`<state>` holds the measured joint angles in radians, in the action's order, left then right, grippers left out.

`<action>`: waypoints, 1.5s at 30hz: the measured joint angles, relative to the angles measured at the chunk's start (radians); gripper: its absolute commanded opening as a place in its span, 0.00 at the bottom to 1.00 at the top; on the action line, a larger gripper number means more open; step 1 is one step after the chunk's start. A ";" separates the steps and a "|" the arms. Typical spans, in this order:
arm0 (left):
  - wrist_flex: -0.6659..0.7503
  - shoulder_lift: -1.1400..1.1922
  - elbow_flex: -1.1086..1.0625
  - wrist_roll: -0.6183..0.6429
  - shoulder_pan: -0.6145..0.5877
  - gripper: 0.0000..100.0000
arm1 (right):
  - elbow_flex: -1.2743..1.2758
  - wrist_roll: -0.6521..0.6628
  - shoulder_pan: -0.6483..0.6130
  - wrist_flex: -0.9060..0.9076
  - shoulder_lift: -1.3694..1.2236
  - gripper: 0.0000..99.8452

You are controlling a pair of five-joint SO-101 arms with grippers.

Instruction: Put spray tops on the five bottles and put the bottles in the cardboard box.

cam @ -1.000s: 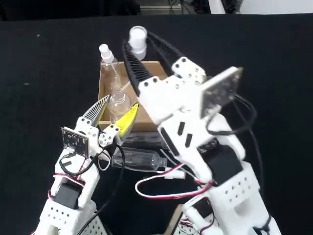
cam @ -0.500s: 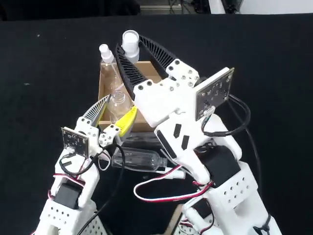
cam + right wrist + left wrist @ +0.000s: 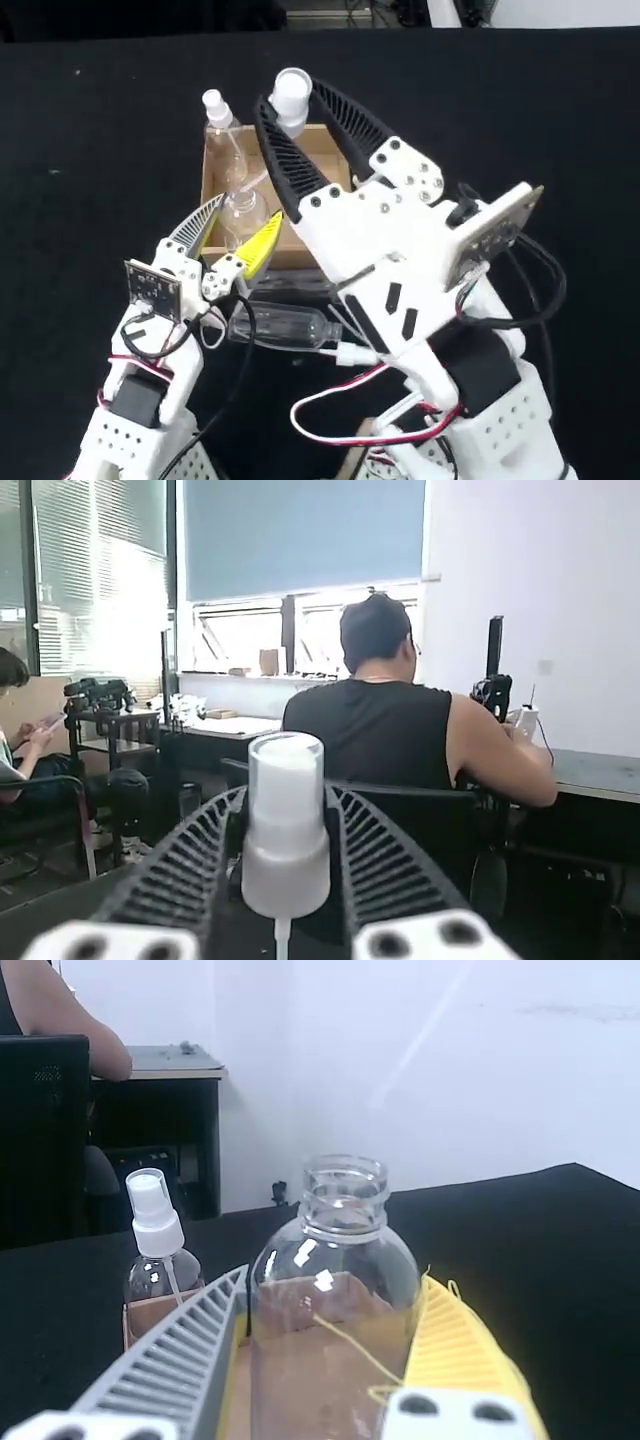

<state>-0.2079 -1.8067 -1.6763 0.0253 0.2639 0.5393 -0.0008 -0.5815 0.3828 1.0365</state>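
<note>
In the lower left of the high view I see my left gripper [image 3: 247, 214], its grey and yellow fingers clamped around an open bottle [image 3: 335, 1290], which is held upright at the near side of the cardboard box [image 3: 207, 175]; whether its base touches the box floor I cannot tell; in the box's far left corner stands a capped bottle [image 3: 218, 128]; just below the box in the frame, a loose bottle [image 3: 285, 326] lies on its side on the black table [image 3: 80, 150]; right of centre, my right gripper [image 3: 290, 100] hangs above the box's far edge, pinching a white spray top [image 3: 286, 825] upright between its black fingers.
</note>
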 measured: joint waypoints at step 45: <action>0.000 0.000 0.000 0.000 0.000 0.03 | 0.146 0.002 -0.121 0.112 -0.124 0.20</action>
<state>-0.2079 -1.8067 -1.6763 0.0253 0.2639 0.6851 0.0008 -0.7027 0.4948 0.9122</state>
